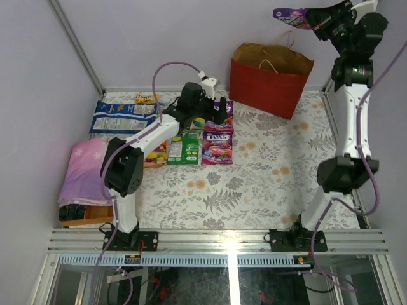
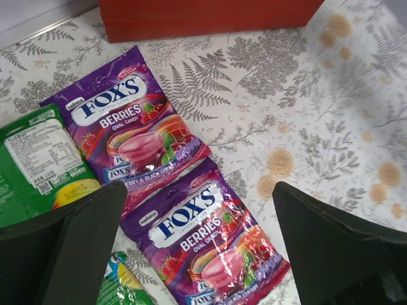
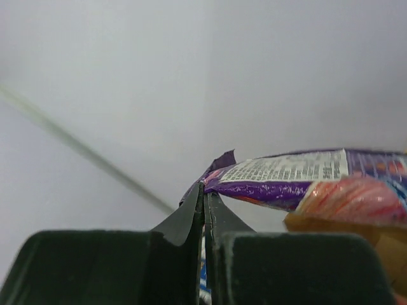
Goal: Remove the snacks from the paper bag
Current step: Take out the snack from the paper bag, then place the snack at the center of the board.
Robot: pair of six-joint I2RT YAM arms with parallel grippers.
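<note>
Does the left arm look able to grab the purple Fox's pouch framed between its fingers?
Probably yes: the left end effector hangs open directly above that purple pouch, which lies flat and uncovered on the table.

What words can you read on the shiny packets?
"FOX'S BERRIES OVAL CANDY": upper glossy purple candy packet.
"FOX'S BERRIES OVAL CANDY": lower glossy purple candy packet.
Too small to read: white label on the flat green packet.
Too small to read: print on the raised purple packet, pinched in the right gripper.
Blurred: large blue-and-white packs.
</note>
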